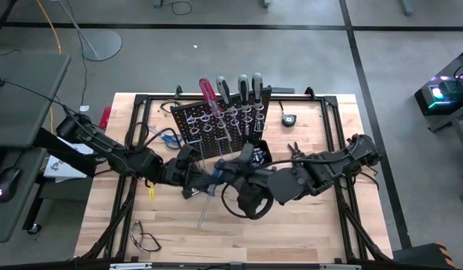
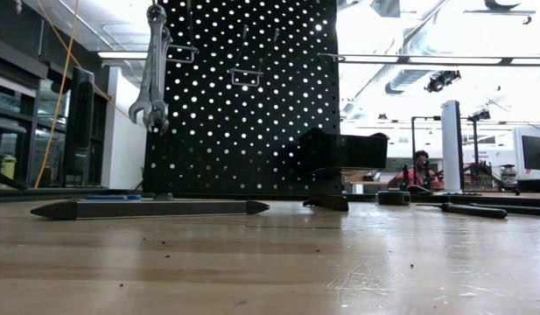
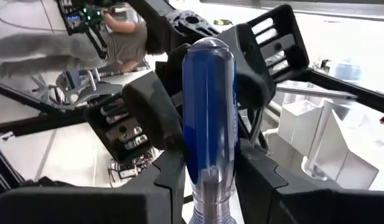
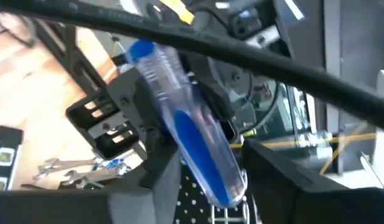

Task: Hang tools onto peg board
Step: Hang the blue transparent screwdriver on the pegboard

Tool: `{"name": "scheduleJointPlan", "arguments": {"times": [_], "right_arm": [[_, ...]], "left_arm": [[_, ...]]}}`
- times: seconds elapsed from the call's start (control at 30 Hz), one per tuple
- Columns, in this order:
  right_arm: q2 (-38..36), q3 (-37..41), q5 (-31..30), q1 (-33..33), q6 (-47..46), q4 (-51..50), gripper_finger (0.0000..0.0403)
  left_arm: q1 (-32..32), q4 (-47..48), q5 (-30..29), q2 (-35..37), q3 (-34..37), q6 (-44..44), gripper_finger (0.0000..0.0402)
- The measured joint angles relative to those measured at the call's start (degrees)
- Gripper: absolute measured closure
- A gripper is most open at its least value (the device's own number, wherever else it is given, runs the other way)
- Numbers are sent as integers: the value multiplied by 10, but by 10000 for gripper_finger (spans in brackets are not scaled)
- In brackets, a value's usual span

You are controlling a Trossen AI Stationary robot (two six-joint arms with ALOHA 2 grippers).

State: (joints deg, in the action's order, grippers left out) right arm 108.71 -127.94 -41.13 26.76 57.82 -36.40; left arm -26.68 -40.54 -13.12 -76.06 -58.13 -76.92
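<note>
Blue-handled screwdriver (image 3: 207, 118), glossy translucent rounded grip, pinched in left gripper (image 3: 207, 186) jaws, right gripper (image 4: 210, 180) jaws spread beside it

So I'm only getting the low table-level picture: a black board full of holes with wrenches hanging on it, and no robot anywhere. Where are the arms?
Observer: From above, both arms meet in front of the peg board, with the left gripper and right gripper close together.
Operator: Holding anything?
Observer: The left gripper is shut on a blue-handled screwdriver.
Operator: Any other tools on the board?
Observer: Yes, red and dark-handled screwdrivers stand along the board's top edge.
</note>
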Motion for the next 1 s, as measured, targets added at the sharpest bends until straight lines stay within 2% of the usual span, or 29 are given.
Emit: {"name": "scheduleJointPlan", "arguments": {"times": [0.17, 0.47, 0.6, 0.9, 1.0], "right_arm": [[0, 0, -27, -1, -6, 8, 216], [3, 2, -72, -3, -36, 11, 214], [3, 2, -95, -6, -63, 2, 214], [-4, 2, -112, -10, -83, -23, 213], [-6, 2, -135, -10, -92, -31, 213]], "left_arm": [[0, 20, -18, 17, 0, 23, 309], [0, 119, -66, 76, 0, 72, 309], [0, 164, -88, 110, 0, 99, 323], [1, 197, -144, 174, 1, 173, 323], [1, 195, -172, 207, -2, 214, 323]]}}
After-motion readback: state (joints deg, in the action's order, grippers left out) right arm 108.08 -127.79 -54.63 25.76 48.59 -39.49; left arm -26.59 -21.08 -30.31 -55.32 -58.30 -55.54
